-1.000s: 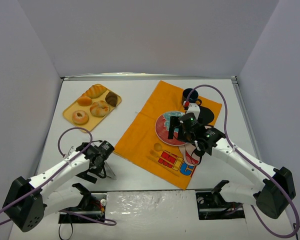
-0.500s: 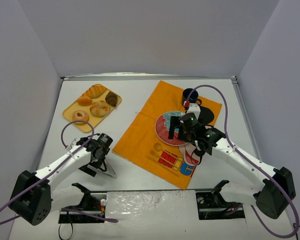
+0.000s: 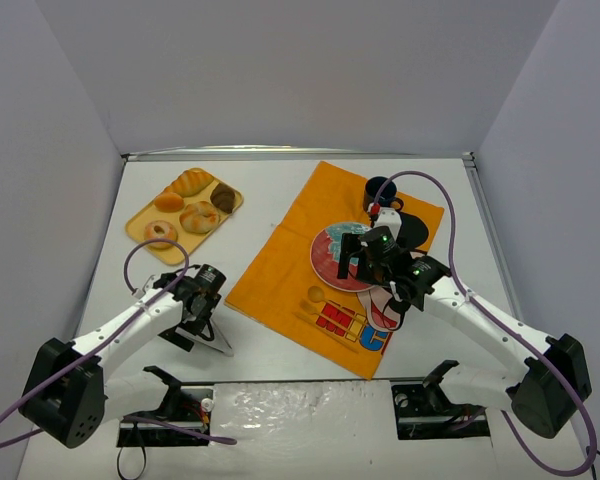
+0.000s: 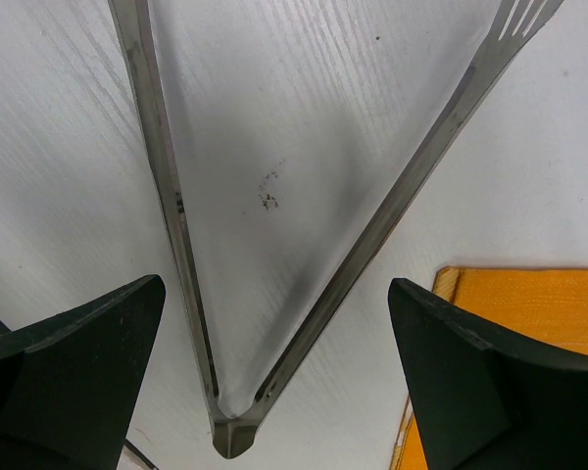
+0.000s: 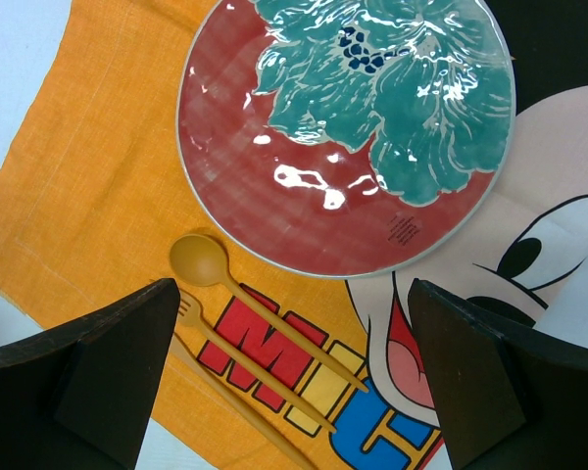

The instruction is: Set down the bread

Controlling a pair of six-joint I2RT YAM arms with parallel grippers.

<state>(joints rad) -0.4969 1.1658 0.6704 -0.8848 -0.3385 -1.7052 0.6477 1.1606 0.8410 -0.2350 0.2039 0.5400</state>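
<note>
Several bread pieces (image 3: 197, 215) lie on a yellow tray (image 3: 140, 222) at the back left. A red and teal plate (image 3: 332, 262) sits on the orange placemat (image 3: 280, 270); it also shows in the right wrist view (image 5: 343, 127). My left gripper (image 3: 198, 322) is open and empty, low over metal tongs (image 3: 218, 343) that lie on the white table. In the left wrist view my left gripper (image 4: 274, 392) straddles the hinge end of the tongs (image 4: 392, 206). My right gripper (image 3: 358, 258) hovers open and empty over the plate's near edge, as the right wrist view (image 5: 294, 382) shows.
A dark blue cup (image 3: 380, 190) stands on the placemat's far corner. An orange spoon (image 5: 201, 259), a fork (image 5: 191, 315) and a third utensil lie on the placemat near the plate. Grey walls close in the table on three sides.
My left gripper has moved a little forward and to the right, over the tongs. The right arm has not moved.
</note>
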